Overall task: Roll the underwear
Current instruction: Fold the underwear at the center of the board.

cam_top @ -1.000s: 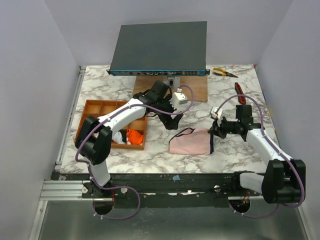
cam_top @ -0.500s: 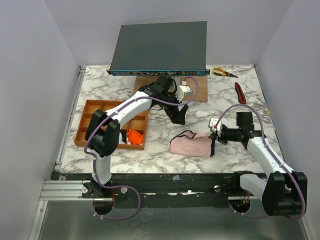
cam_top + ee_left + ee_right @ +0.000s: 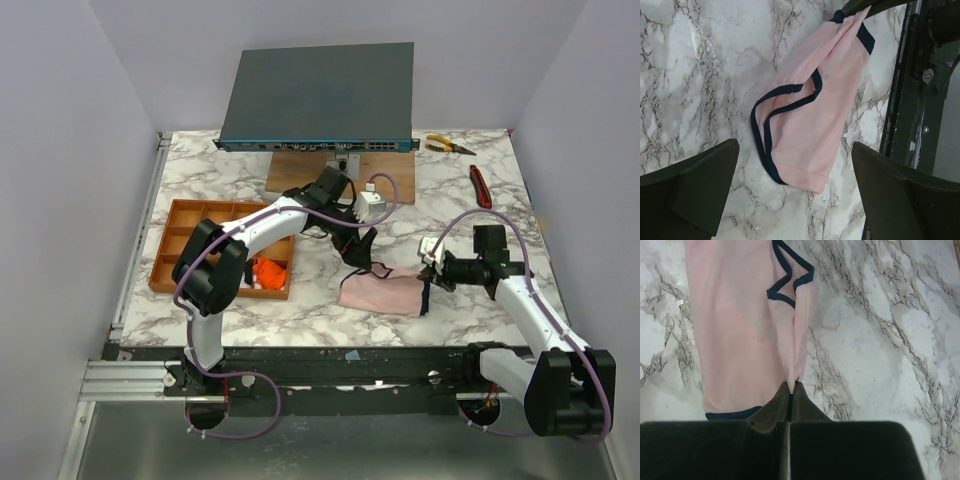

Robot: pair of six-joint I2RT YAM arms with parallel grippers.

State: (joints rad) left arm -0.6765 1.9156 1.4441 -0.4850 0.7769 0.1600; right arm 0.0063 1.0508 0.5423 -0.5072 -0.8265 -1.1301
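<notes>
The right gripper [image 3: 790,388] is pinched tight on one edge of the pink underwear [image 3: 740,325]. The left gripper [image 3: 794,165] hangs spread wide above it.

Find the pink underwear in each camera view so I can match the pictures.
Top external: the pink underwear lies lower centre.
Left wrist: the pink underwear fills the centre, slanting from upper right to lower middle.
Right wrist: the pink underwear is upper left, its edge pinched by the right gripper.
Shared landmark: its dark trim loop.
</notes>
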